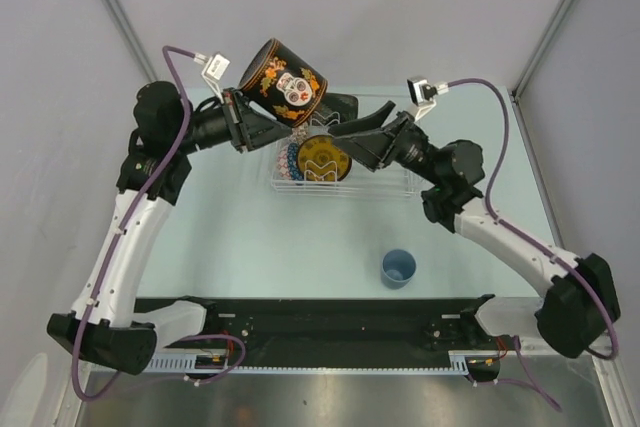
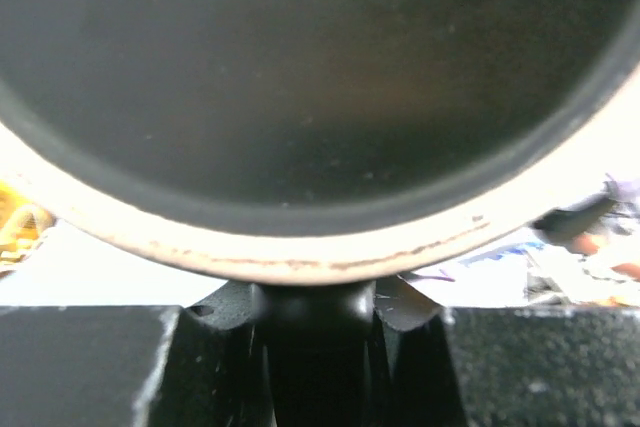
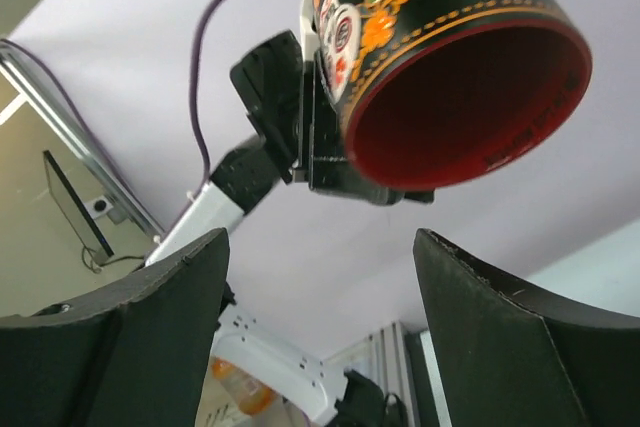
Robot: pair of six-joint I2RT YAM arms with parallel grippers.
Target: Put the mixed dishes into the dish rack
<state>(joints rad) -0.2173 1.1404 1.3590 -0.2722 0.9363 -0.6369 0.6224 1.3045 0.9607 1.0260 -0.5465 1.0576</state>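
Above the dish rack (image 1: 385,192), grips the black mug (image 1: 283,80) in the left jaws, clamped at its side, though hides the exact hold behind the mug itself. Tips the mug on its side, red mouth turned toward the right arm, probably so it can go in mouth-down and drain. Holds the right jaws spread wide and empty between mug and rack, touching nothing, perhaps ready to steady or receive it. Stands a yellow saucer (image 1: 323,158) and a blue bowl (image 1: 290,159) on edge between the wires, which suits draining. Leaves a small blue cup (image 1: 398,268) upright on the bench (image 1: 250,237), well apart from the rack, not yet loaded.
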